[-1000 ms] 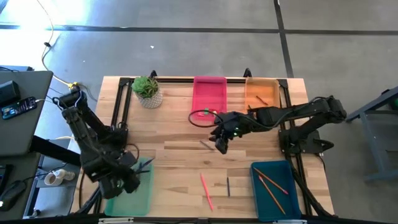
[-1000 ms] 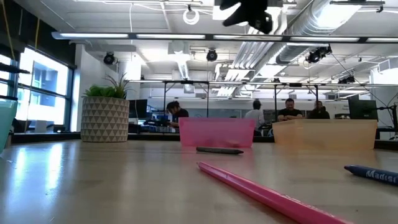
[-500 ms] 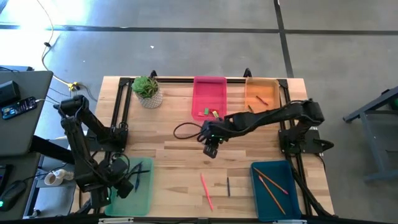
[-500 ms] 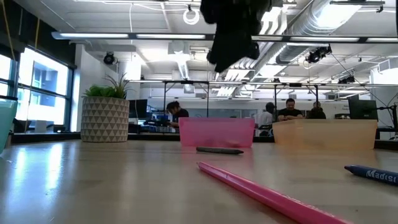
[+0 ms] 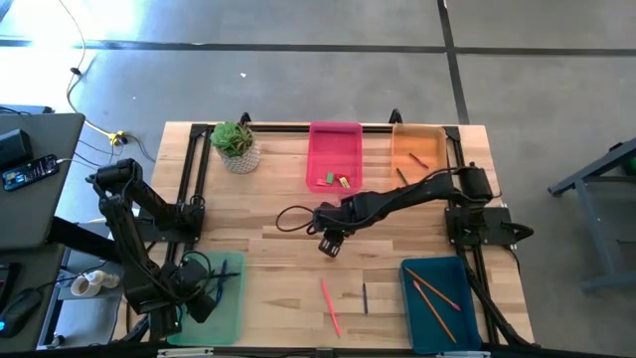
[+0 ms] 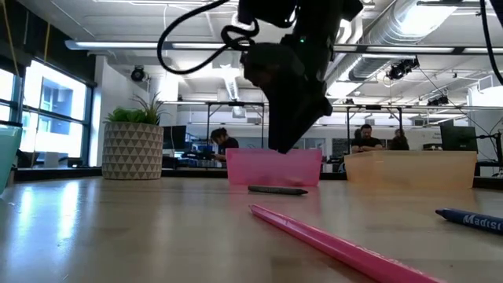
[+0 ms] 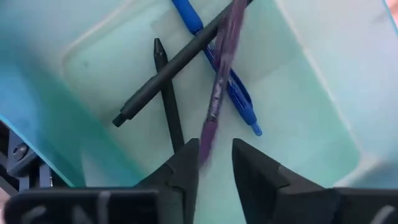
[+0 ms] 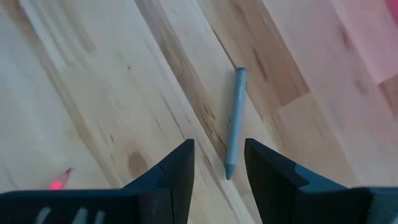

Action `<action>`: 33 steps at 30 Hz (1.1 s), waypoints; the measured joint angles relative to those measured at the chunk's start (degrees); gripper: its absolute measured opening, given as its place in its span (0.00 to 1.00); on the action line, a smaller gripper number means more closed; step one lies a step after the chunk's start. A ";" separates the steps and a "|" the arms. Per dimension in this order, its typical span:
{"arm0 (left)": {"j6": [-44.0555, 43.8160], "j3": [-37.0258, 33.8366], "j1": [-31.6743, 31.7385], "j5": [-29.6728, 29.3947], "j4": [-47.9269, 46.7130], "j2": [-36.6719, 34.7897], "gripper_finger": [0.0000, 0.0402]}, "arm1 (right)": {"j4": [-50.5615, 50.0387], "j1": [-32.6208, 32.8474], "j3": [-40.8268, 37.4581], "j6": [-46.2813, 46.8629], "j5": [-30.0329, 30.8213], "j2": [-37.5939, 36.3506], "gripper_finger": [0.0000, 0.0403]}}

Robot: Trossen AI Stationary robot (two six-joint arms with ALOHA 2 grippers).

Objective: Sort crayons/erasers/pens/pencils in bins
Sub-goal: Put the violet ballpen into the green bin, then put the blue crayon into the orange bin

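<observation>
My right gripper (image 5: 329, 243) is open and points down just above a short grey crayon (image 8: 233, 121) that lies flat on the table. The crayon also shows in the low view (image 6: 277, 189), below the gripper (image 6: 284, 145). My left gripper (image 7: 216, 155) is open over the light green bin (image 5: 231, 310). In that bin lie two black pens (image 7: 168, 68), a blue pen (image 7: 239, 102) and a blurred purple pen (image 7: 219, 87), whose near end lies by the fingertips. I cannot tell whether it touches them.
A pink pencil (image 5: 330, 303) and a dark pen (image 5: 365, 298) lie on the table near its front edge. The pink bin (image 5: 335, 144) holds erasers, the orange bin (image 5: 417, 147) crayons, and the teal bin (image 5: 442, 308) pencils. A potted plant (image 5: 236, 144) stands at the far left.
My right gripper has hardly moved sideways. It has come down until it hangs just over the grey crayon. The crayon has not moved.
</observation>
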 joint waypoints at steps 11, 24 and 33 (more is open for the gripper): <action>-0.93 0.00 0.22 1.28 0.39 -2.23 0.37 | -0.01 0.00 0.00 1.43 1.53 4.40 0.33; 5.22 0.02 0.53 -7.60 0.43 -13.13 0.31 | 0.00 0.02 -0.04 3.87 1.57 7.15 0.33; 13.43 0.04 3.50 -17.99 0.36 -21.57 0.30 | -0.93 0.01 0.09 7.63 2.23 8.00 0.30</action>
